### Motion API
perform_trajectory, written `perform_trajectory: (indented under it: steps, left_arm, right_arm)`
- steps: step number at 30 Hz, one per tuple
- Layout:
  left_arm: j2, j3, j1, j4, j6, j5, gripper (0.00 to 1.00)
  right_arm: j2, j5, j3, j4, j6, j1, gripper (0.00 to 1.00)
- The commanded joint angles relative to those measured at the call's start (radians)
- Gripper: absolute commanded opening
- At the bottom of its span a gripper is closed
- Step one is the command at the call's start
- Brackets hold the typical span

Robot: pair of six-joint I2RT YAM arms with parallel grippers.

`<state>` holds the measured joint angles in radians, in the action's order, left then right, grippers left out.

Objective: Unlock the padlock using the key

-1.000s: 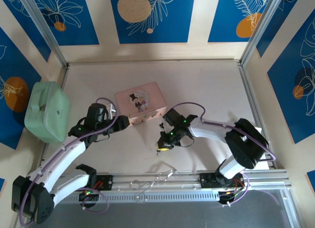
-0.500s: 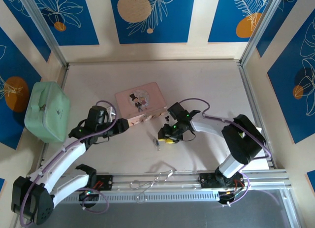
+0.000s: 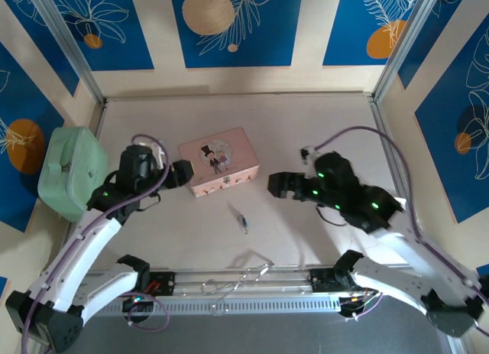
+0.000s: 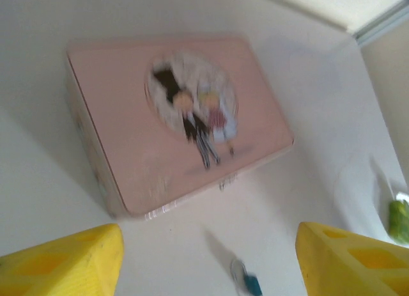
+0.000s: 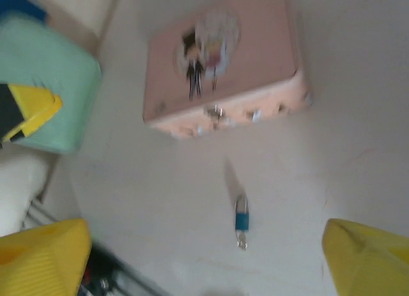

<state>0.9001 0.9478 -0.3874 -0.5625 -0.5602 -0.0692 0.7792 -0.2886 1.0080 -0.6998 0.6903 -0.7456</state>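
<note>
Released and empty at left gripper [image 3: 181,174], just beside pink tin [image 3: 218,160]; likewise released at right gripper [image 3: 276,184]; between both, touching neither, padlock [image 3: 242,222] flat on counter [image 3: 313,128].

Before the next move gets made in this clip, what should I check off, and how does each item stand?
1. Padlock lying free on the table, apart from the pink tin: ok.
2. Left hand open and empty: ok.
3. Right hand open and empty: ok.
4. Key in sight: cannot tell; the silvery bit at the padlock's end is too blurred.
5. Padlock unlocked: cannot tell.
</note>
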Motion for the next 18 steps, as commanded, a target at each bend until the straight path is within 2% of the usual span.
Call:
perform_trajectory:
  steps: [1, 3, 6, 7, 9, 11, 14, 18]
  left_arm:
    - [-0.004, 0.096, 0.007, -0.055, 0.124, 0.28, 0.79]
    - [-0.011, 0.077, 0.007, 0.016, 0.181, 0.463, 0.87]
    - [-0.003, -0.041, 0.008, 0.187, 0.264, 0.658, 0.96]
    - [-0.002, -0.089, 0.01, 0.26, 0.292, 0.702, 1.0]
    - [0.016, -0.197, 0.023, 0.435, 0.357, 0.753, 1.0]
    - [0.061, -0.284, 0.03, 0.601, 0.434, 0.782, 1.0]
    - [0.204, -0.36, 0.046, 0.788, 0.544, 0.837, 1.0]
    - [0.39, -0.416, 0.094, 0.946, 0.601, 0.887, 0.99]
  right_arm:
    - [-0.148, -0.267, -0.126, -0.058, -0.016, 0.016, 0.99]
    - [-0.293, -0.389, -0.276, 0.029, -0.067, 0.032, 0.99]
    - [-0.453, -0.412, -0.466, 0.258, -0.377, 0.07, 0.99]
    - [-0.451, -0.462, -0.491, 0.279, -0.405, 0.085, 0.99]
    - [-0.369, -0.584, -0.509, 0.305, -0.429, 0.132, 0.99]
    - [-0.256, -0.617, -0.516, 0.357, -0.457, 0.198, 0.99]
    - [-0.116, -0.584, -0.532, 0.474, -0.445, 0.322, 0.99]
    - [0.038, -0.525, -0.608, 0.693, -0.38, 0.44, 0.99]
